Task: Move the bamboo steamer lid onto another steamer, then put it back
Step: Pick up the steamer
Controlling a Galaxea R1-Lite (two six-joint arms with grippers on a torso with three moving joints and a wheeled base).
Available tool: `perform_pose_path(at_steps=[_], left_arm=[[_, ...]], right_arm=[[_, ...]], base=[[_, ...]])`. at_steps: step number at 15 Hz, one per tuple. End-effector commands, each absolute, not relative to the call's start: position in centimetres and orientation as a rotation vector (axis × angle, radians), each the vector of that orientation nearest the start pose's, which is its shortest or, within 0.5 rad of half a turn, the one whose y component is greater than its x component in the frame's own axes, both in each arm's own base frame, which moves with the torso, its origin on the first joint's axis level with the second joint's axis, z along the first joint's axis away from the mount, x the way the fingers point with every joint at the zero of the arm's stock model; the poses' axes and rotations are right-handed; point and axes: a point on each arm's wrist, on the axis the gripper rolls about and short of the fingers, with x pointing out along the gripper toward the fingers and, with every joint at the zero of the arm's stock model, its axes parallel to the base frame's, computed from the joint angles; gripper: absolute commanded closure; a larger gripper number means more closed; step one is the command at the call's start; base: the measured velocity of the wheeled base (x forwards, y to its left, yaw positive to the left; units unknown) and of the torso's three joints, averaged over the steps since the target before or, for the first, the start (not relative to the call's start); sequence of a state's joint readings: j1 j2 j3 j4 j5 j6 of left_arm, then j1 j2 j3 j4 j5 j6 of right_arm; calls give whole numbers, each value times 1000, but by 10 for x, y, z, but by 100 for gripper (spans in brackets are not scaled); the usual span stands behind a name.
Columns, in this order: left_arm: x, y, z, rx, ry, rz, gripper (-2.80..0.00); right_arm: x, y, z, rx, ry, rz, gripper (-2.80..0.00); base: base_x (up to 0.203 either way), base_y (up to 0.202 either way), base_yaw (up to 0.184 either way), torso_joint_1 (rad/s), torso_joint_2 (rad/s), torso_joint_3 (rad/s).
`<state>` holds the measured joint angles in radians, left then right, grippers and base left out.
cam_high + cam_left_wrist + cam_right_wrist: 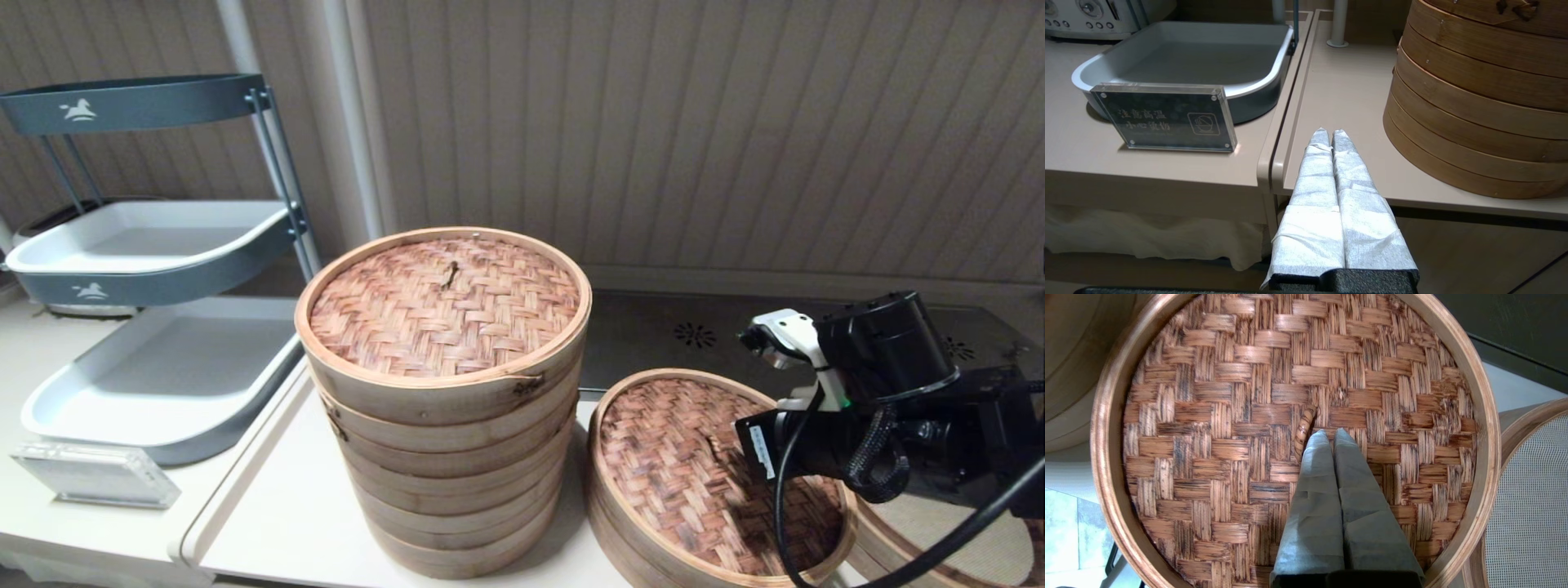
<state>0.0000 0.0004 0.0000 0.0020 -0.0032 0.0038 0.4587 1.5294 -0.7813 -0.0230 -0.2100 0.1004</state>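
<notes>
Right of the tall stack [445, 392], the bamboo steamer lid [694, 474] sits closed on its own base; another steamer [955, 535], cloth-lined and seemingly empty, lies further right. The right gripper [1329, 435], fingers pressed together, is poised above the centre knot [1303, 430], which should be pinched squarely. The left gripper [1329, 134] is parked clenched, near left.
</notes>
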Motion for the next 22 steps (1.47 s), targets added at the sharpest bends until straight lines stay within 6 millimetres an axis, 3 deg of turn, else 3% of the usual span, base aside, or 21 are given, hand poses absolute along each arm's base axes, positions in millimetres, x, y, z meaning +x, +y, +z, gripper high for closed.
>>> perform_pose_path(at_steps=[1, 4, 5, 6, 22], left_arm=[[-22, 0, 75, 3, 6, -3, 0], [-22, 0, 75, 5, 6, -3, 0], [-22, 0, 74, 4, 6, -3, 0], [-22, 0, 74, 3, 8, -3, 0], [-22, 0, 75, 3, 6, -3, 0]], right_arm=[[220, 104, 167, -143, 702, 203, 0], [223, 107, 162, -151, 720, 205, 0], [223, 107, 162, -151, 723, 204, -169], [227, 109, 156, -157, 744, 201, -280], [236, 116, 140, -150, 786, 198, -280]], base=[[0, 0, 0, 0, 0, 0], [0, 0, 0, 0, 0, 0], [0, 0, 0, 0, 0, 0], [0, 0, 0, 0, 0, 0], [0, 0, 0, 0, 0, 0]])
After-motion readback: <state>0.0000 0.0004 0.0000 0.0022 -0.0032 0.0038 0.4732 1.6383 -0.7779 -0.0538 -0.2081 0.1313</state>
